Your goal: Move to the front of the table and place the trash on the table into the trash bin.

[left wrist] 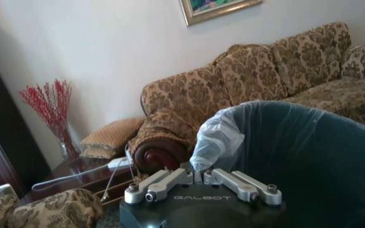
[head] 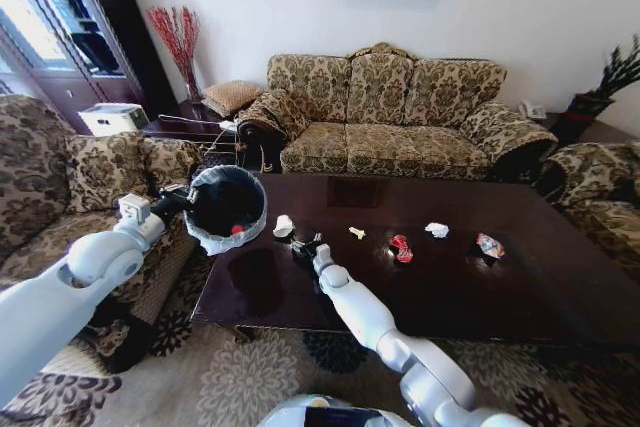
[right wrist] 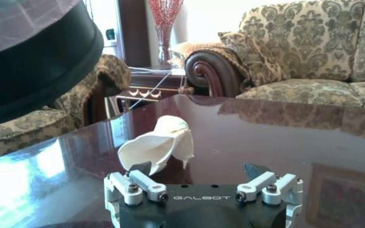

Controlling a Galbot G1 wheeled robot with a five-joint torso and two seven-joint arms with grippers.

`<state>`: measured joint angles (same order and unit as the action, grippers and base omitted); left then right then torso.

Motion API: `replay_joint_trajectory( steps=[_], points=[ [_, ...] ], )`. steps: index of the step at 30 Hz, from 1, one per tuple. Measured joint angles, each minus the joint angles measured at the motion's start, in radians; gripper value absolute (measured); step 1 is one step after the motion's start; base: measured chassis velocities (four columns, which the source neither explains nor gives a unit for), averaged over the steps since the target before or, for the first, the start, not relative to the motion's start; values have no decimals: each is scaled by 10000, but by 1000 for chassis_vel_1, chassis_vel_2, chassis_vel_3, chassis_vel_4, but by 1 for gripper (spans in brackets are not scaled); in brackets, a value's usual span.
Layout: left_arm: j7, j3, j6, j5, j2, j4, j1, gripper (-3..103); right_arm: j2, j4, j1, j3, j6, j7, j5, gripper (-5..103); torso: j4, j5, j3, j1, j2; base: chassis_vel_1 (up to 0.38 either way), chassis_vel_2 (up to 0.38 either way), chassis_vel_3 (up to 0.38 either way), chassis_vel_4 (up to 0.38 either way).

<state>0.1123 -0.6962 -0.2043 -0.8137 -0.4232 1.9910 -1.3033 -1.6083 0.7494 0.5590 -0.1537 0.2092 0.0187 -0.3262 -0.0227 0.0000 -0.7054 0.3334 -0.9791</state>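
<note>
Paper wad (right wrist: pixel 160 147), white and crumpled, lies on the glossy dark surface (head: pixel 450 287) just ahead of the right gripper (right wrist: pixel 196 167), nearer one finger than the other. Right gripper stands spread wide and low over the wood, grasping nothing. Looks feather-light and soft: likely gives under the pads, probably skates on the polish if nudged, so best pinched across its bulkiest fold rather than by a loose flap. Just beyond, at the surface's left end, hangs the trash bin (head: pixel 215 243), tilted with its mouth toward the wad, clenched at the bagged rim by the left gripper (left wrist: pixel 198 176); thin liner, apt to slip. Farther along the surface, well apart: yellowish scrap (head: pixel 357 233), red wrapper (head: pixel 402 247), second white wad (head: pixel 437 230), multicoloured wrapper (head: pixel 489 245), all seemingly light. Behind, a patterned sofa (head: pixel 380 117).
</note>
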Motion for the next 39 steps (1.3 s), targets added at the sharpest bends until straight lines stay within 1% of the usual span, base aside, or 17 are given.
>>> replay_joint_trajectory(
  steps=[7,8,10,13,18,21,27,30,32,33,35,36,37,38,39],
  points=[
    [0,40,-6,-1,36,-26,20,3,2,-290,-220,-131,155,103,-131,94,1,0,0,0,0,0,0,0,0],
    [0,49,-5,-2,36,-27,22,3,2,-365,-287,-154,180,133,-158,96,1,0,0,0,0,0,0,0,0],
    [0,58,-6,-2,36,-26,22,3,2,-428,-342,-177,199,164,-185,96,1,0,0,0,0,0,0,0,0],
    [-2,105,-7,-4,36,-27,32,3,3,-477,-414,-200,233,256,-236,89,0,0,0,0,0,0,0,0,0],
    [-13,110,-7,-20,69,-42,41,3,4,-399,-371,-285,354,447,-309,85,0,0,0,0,0,0,0,0,0],
    [-18,114,-7,-33,76,-57,51,3,4,-326,-321,-353,413,576,-407,85,1,0,0,0,0,0,0,0,0],
    [-21,191,-6,-39,76,-57,63,3,3,-733,-464,-417,685,987,-599,92,1,0,0,0,0,0,0,0,0],
    [-21,199,-7,-39,76,-53,63,3,3,-898,-520,-437,755,1027,-618,93,1,0,0,0,0,0,0,0,0],
    [-21,230,-7,-39,77,-52,63,3,3,-996,-558,-471,826,1118,-674,84,1,0,0,0,0,0,0,0,0],
    [-21,230,-7,-39,77,-52,63,3,3,-996,-558,-471,826,1118,-674,84,1,0,0,0,0,0,0,0,0],
    [-26,264,-6,-35,78,-68,69,3,3,-1005,-562,-472,900,1267,-764,77,0,0,0,0,0,0,0,0,0],
    [-27,273,-5,-34,77,-72,73,3,3,-1005,-563,-473,915,1290,-782,77,0,0,0,0,0,0,0,0,0],
    [-31,327,-3,-30,76,-89,103,3,3,-1016,-567,-457,1027,1471,-881,73,0,0,0,0,0,0,0,0,0],
    [-31,327,-3,-30,76,-89,103,3,3,-1016,-567,-457,1027,1471,-881,73,0,0,0,0,0,0,0,0,0],
    [-32,365,-2,-29,71,-99,128,3,3,-1021,-569,-441,1100,1567,-921,71,0,0,0,0,0,0,0,0,0]
  ],
)
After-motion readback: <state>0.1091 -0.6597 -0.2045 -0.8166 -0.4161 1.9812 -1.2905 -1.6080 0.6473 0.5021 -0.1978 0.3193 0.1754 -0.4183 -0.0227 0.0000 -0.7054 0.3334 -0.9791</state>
